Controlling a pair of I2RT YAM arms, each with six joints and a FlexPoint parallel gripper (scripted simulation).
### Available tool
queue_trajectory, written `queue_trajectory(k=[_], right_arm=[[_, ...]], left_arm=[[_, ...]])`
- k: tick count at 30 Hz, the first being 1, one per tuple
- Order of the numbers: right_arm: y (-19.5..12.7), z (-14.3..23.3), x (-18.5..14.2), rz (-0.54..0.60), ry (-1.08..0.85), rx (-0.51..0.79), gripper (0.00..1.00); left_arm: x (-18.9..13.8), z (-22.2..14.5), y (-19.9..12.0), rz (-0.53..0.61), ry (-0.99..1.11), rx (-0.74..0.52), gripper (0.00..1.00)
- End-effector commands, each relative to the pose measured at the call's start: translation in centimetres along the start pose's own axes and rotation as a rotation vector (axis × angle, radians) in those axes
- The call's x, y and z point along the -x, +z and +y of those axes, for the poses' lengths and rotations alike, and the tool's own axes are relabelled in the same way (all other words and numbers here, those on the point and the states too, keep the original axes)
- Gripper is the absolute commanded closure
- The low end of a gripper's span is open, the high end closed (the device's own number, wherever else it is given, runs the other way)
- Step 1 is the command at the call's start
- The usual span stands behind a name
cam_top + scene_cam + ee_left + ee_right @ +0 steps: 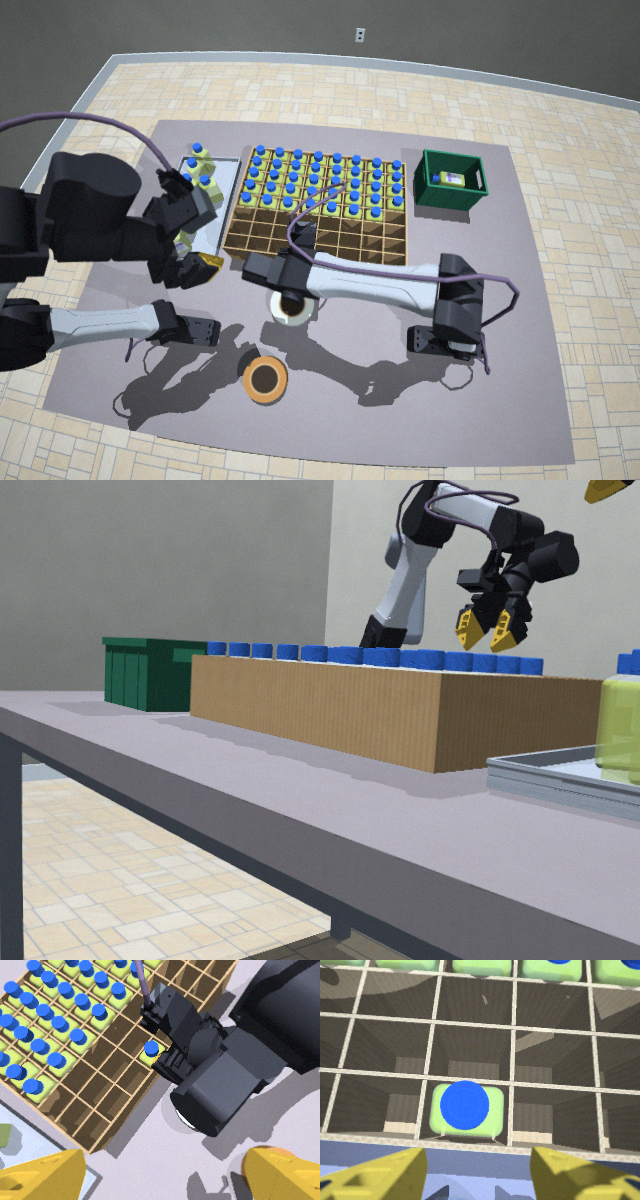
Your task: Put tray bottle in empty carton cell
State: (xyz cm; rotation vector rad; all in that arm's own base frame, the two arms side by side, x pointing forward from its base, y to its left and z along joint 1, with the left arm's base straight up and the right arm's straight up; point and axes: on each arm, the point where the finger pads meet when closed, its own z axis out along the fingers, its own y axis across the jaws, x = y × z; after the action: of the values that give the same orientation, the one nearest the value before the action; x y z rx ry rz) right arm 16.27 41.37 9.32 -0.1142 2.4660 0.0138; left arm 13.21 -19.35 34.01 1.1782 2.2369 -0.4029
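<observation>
The carton (237, 253) (310, 702) holds filled rows of blue-capped bottles. The fifth row has an empty cell (395, 217) at its right end in the top view. A lone bottle (148, 1058) (466, 1105) stands in the near outer row. My right gripper (480, 646) (478, 1156) is partly open and empty, above the carton beside the lone bottle; the arm hides it in the top view. My left gripper (164, 1157) is open and empty, in the air near the tray (221, 170) (547, 784). Several bottles (212, 191) stand on the tray, partly hidden by the left arm.
A green crate (449, 198) (126, 676) with a bottle (452, 179) lying in it stands right of the carton in the top view. A white cup (310, 312) stands in front of the carton, partly under the right arm. An orange cup (248, 379) stands nearer the front.
</observation>
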Motion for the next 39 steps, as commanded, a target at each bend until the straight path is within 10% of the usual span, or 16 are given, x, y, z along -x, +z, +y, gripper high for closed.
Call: queue_trajectory(k=[1, 33, 39], right_arm=[[-0.2, 1.3, 1.0, -0.084, 0.091, -0.016, 0.47], [5.1, 0.8, -0.2, -0.067, 0.056, -0.046, 0.47], [4.6, 0.8, -0.1, -0.07, 0.065, -0.037, 0.73]], left_arm=[[0.5, 0.0, -1.1, -0.042, -0.003, -0.008, 0.2], [0.5, 0.0, -1.1, -0.042, -0.002, -0.008, 0.2], [0.5, 0.0, -1.1, -0.042, -0.002, -0.008, 0.2]])
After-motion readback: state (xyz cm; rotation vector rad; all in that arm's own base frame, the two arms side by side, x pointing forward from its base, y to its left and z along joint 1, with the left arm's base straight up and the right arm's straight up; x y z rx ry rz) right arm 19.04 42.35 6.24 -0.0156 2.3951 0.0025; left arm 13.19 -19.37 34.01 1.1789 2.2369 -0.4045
